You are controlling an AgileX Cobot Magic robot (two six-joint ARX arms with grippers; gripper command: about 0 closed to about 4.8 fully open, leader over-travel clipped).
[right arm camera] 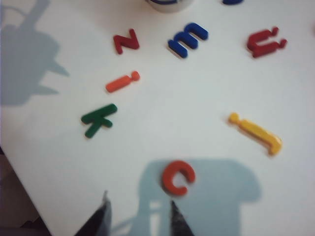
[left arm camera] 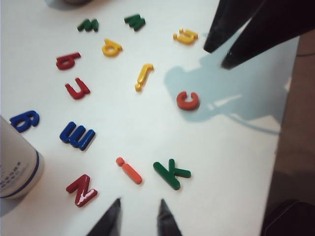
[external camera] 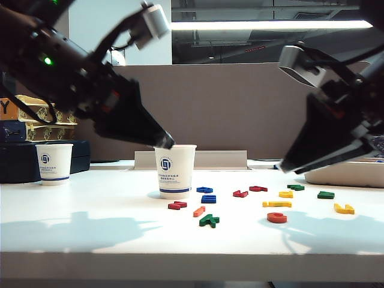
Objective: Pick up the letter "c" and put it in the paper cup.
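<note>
The letter "c" (right arm camera: 178,177) lay flat on the worktop (external camera: 90,228), near right of the paper cup (external camera: 175,171). The right end effector (right arm camera: 139,211) hung above it, jaws parted, seemingly lining up. The left end effector (left arm camera: 139,216) hovered open by the cup's rim.
</note>
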